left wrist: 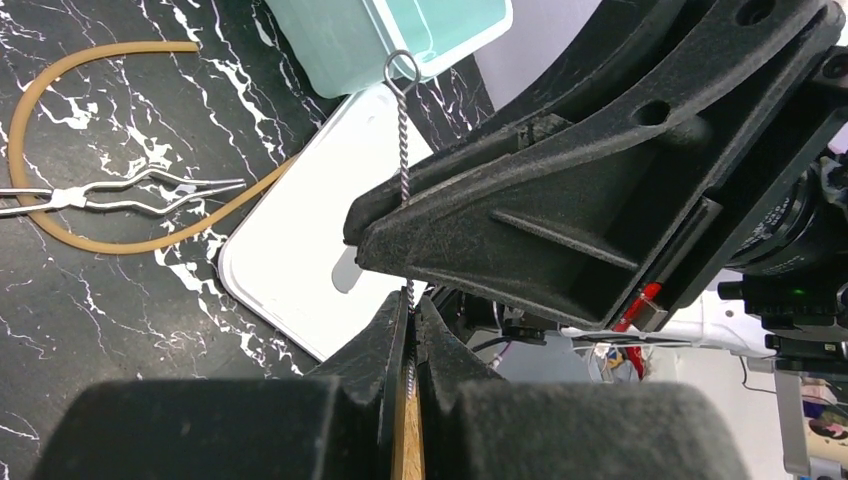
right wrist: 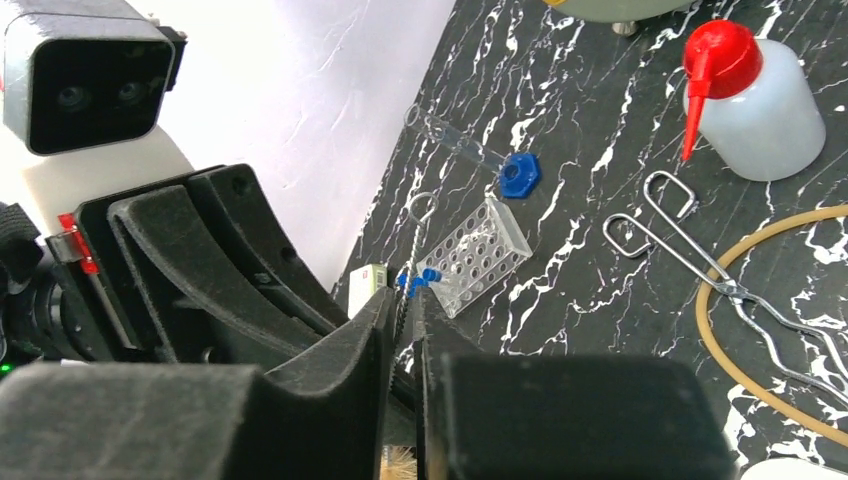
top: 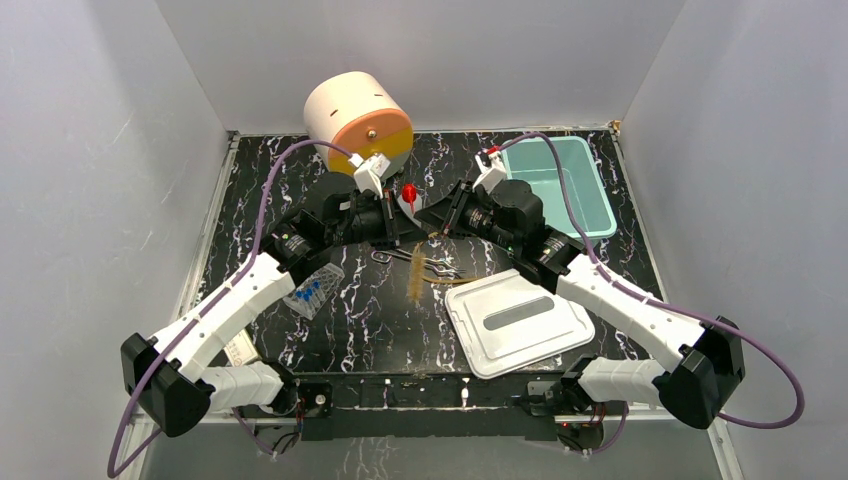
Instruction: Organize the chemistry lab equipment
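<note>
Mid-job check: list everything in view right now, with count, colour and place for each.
Drum: one, cream and orange, back centre.
Bin: one, teal, back right.
Lid: one, white, front right.
Bottle: one, white, red nozzle, by drum.
Rack: one, clear, left.
Tubes: several, blue-capped, in the rack.
Measuring cylinder: one, clear, blue base, near the rack.
Tubing: one loop, tan, centre.
Forceps: one, metal, across the tubing.
Brush: one, twisted wire stem, held in both jaws.
Table: one, black marbled.
Left arm: black and white, jaws shut on brush.
Right arm: black and white, jaws shut on brush.
</note>
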Controlling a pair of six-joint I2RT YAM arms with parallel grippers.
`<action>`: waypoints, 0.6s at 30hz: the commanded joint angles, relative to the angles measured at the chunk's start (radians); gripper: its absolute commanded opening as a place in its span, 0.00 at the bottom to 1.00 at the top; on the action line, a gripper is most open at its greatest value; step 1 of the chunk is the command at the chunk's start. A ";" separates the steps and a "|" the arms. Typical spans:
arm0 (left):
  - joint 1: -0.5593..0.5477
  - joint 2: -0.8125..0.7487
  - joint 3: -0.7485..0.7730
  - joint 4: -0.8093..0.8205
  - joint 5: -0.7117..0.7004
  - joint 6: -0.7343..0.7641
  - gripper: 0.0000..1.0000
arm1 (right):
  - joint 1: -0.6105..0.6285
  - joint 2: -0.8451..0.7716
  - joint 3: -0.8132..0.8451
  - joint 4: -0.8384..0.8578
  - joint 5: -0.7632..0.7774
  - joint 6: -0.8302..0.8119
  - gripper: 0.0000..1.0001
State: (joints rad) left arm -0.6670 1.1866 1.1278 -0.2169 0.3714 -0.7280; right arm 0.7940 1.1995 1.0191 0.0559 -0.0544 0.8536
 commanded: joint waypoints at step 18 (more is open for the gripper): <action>0.026 -0.101 0.175 -0.308 -0.313 0.068 0.88 | -0.214 0.035 0.340 -0.328 0.330 -0.574 0.00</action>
State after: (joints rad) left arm -0.6453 1.1374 1.2705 -0.4423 0.1097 -0.6765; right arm 0.6472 1.2266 1.2591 -0.2096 0.1036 0.5087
